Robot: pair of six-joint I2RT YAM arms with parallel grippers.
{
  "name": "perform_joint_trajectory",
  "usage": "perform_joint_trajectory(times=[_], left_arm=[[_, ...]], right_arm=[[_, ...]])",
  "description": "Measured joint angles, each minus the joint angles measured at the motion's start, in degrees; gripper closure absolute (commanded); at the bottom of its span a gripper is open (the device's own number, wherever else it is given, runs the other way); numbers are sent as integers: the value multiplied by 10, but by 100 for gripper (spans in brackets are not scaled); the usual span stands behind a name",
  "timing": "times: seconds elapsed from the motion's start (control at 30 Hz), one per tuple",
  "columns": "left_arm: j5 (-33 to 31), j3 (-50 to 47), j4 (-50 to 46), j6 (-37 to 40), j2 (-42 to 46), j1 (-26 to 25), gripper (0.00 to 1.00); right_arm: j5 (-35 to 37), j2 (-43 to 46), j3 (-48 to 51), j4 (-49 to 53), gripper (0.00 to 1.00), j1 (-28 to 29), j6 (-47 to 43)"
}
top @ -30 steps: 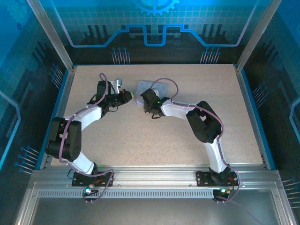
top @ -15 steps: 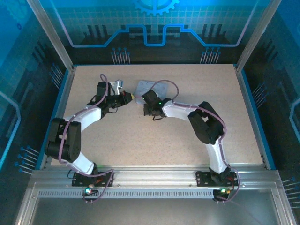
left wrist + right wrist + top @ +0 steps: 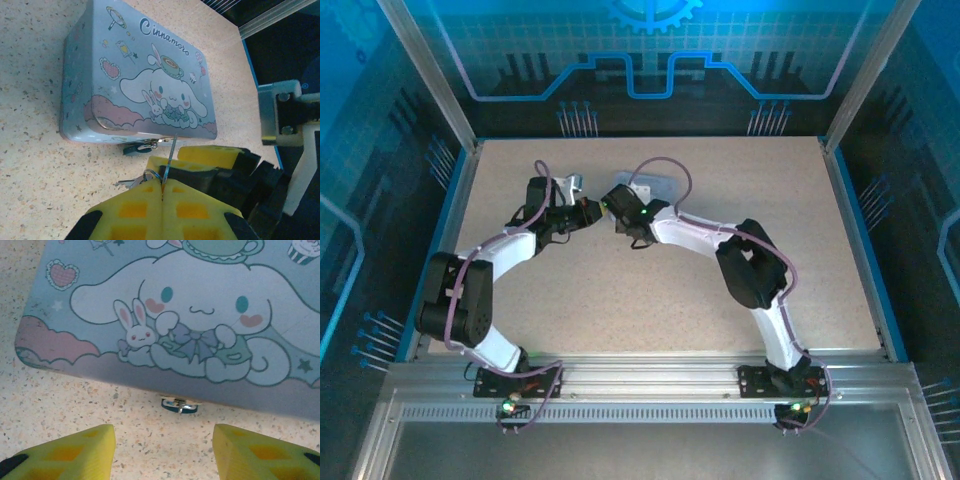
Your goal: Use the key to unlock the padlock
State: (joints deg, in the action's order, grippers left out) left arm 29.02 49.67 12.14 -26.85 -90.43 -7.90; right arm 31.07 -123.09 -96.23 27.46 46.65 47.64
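at near edge of tin (image 3: 140, 75): padlock (image 3: 136, 148) against its wall | left gripper (image 3: 162, 186) pressed together, pinching key (image 3: 170, 155) a little way from padlock | right gripper (image 3: 164, 442) spread, near padlock, not touching

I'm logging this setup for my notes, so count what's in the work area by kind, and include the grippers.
tin: 1
padlock: 1
keys: 2
grippers: 2 (left gripper, right gripper)
Total: 6
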Motion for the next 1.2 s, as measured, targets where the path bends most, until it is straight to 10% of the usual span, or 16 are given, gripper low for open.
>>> perform_joint_trajectory(times=[1.2], left_arm=[[-25, -24, -2, 0, 29, 14, 100]], right_arm=[[80, -130, -115, 64, 52, 4, 18]])
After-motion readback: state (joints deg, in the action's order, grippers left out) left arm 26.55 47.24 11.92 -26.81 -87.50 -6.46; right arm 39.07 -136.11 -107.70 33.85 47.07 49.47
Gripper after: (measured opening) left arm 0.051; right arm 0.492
